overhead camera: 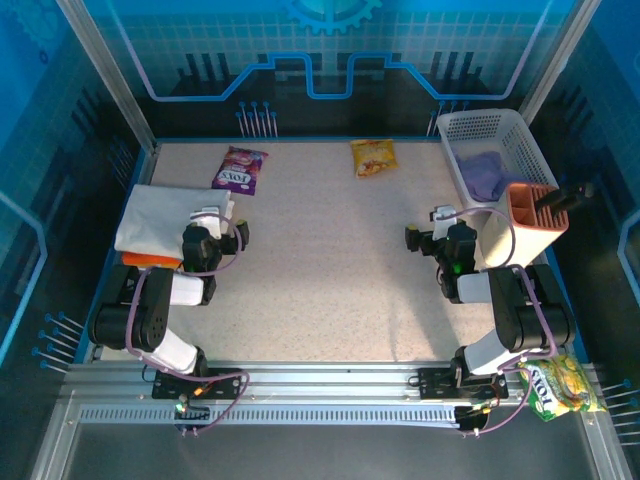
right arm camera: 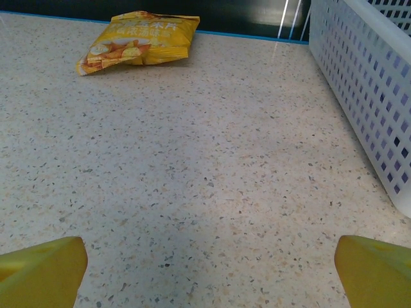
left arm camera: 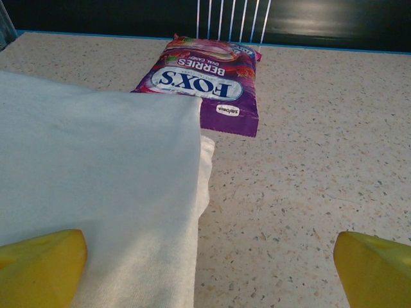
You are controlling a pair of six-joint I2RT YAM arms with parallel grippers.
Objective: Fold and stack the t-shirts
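Holding both arms low over the table, jaws spread wide

Seen from above, the speckled table (overhead camera: 330,270) carries both my arms folded back on themselves, elbows near the front rail and wrists reaching forward, close to the surface. My left gripper (overhead camera: 228,232) sits at the right edge of the white t-shirt (overhead camera: 160,215). My right gripper (overhead camera: 425,238) sits over bare table, left of the white basket (overhead camera: 500,130). Both pairs of jaws stand fully apart and hold nothing.

The basket stands at the far right corner with a purple cloth (overhead camera: 485,175) inside. The white t-shirt lies folded at the left edge of the table, on top of an orange t-shirt (overhead camera: 148,260), of which a strip peeks out at the near side.

That overhead picture gives the stack and the layout. My left wrist camera adds the close detail: the left gripper (left arm camera: 205,282) straddles the shirt's (left arm camera: 96,186) folded edge, one yellow fingertip (left arm camera: 38,266) over cloth, the other over bare table. Just past the shirt's far corner lies a purple sweet packet (left arm camera: 205,83). From above, that packet (overhead camera: 240,168) lies near the shirt; whether they touch I cannot tell.

My right wrist camera shows the right gripper (right arm camera: 205,276) over bare table, the basket wall (right arm camera: 366,83) to its right and a yellow snack packet (right arm camera: 138,42) far ahead to the left.
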